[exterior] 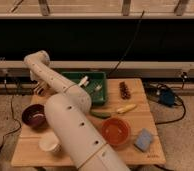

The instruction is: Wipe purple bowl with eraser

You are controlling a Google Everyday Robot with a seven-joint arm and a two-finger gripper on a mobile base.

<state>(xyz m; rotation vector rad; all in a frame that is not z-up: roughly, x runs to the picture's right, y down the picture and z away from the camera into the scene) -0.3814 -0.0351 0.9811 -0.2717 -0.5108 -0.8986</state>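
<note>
The purple bowl [34,116] sits on the left side of the wooden table [140,155], dark and glossy, partly cut off by my arm. A dark, bumpy bunch like grapes lies far from it at the table's back right. My big white arm rises from the bottom of the camera view, bends at an elbow in the upper left and comes back down. The gripper [39,90] hangs at the table's back left edge, a little above and behind the purple bowl and far from the dark bunch. It carries nothing that I can see.
A green tray [101,95] with white items stands at the back centre. An orange bowl [115,131], a light blue sponge [143,140], a yellow piece [126,108], a green piece [101,114] and a white cup [50,143] lie around. Cables trail to the right.
</note>
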